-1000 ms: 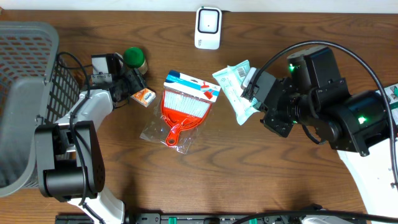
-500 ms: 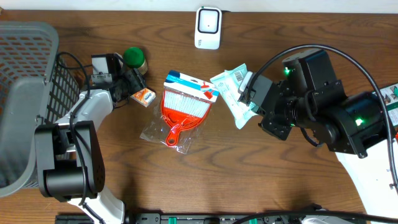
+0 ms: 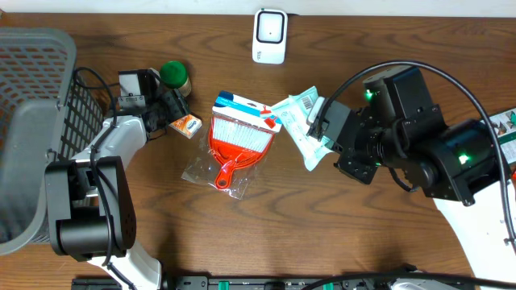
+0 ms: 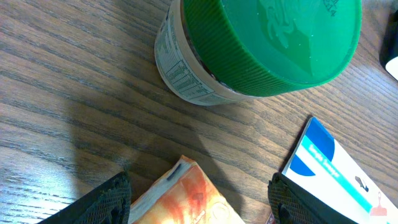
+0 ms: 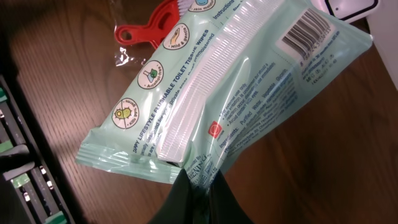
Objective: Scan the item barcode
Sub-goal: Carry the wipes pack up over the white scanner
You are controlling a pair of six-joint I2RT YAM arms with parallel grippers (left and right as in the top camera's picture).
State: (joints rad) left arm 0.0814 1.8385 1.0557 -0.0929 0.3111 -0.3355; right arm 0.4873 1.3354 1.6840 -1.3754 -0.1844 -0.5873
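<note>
My right gripper (image 5: 200,186) is shut on one end of a mint-green wet tissue pack (image 5: 211,87), which hangs above the table. Its barcode (image 5: 306,31) shows near the far end. From overhead, the pack (image 3: 298,122) sits right of the table's middle, in front of the white scanner (image 3: 270,35), with the right gripper (image 3: 322,130) on its right side. My left gripper (image 4: 202,202) stands open with a small orange packet (image 4: 193,193) between its fingers, untouched by either. Overhead, that left gripper (image 3: 173,113) is at the left, just left of the orange packet (image 3: 186,124).
A green-lidded jar (image 3: 172,75) stands just behind the left gripper. A red brush-and-dustpan pack (image 3: 239,137) lies mid-table, close to the tissue pack. A grey basket (image 3: 32,121) fills the left edge. Printed paper (image 3: 506,129) lies at the right edge.
The right gripper has barely moved, and the tissue pack is still close to the brush pack. The left arm has not moved.
</note>
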